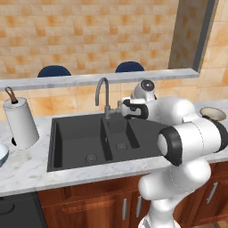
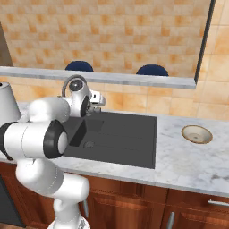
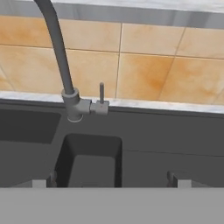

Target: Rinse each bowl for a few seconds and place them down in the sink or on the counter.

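Note:
The dark grey sink (image 1: 84, 138) (image 2: 120, 134) lies in the marbled counter (image 1: 26, 167) (image 2: 188, 159). The pale blue bowl (image 1: 2, 154) shows at the far left edge on the counter. On the right side of the counter rests the tan bowl (image 1: 213, 113) (image 2: 197, 134). My gripper (image 1: 121, 106) (image 2: 99, 100) (image 3: 110, 181) hovers over the small basin (image 3: 92, 164), close to the gooseneck tap (image 1: 103, 94) (image 3: 57, 48) and its upright lever (image 3: 101, 92). Its fingers stand wide open with nothing between them.
A paper towel roll (image 1: 20, 121) (image 2: 6, 103) stands on the counter left of the sink. A narrow grey ledge (image 1: 98, 79) runs along the tiled wall, with two dark blue chair tops (image 1: 54, 71) (image 1: 129, 67) behind it. Wooden cabinets sit below.

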